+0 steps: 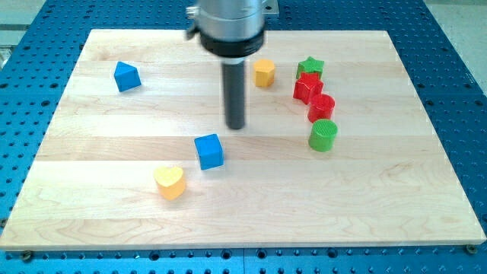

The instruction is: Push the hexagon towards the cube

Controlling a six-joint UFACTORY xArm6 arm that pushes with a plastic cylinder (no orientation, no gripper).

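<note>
Jaws are none on this arm: its dark rod ends in my tip, grasping nothing, just above and right of the blue cube at centre. Nearest, lower left, lies the yellow heart. Right of centre stands the green cylinder, then the red cylinder and a red block. Farther up sit the yellow hexagon, right of the rod, the green star and, upper left, a blue block.

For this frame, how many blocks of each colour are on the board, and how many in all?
Blue: 2, the blue cube and the blue block.
Yellow: 2, the yellow heart and the yellow hexagon.
Red: 2, the red block and the red cylinder.
Green: 2, the green star and the green cylinder.
Total: 8.
</note>
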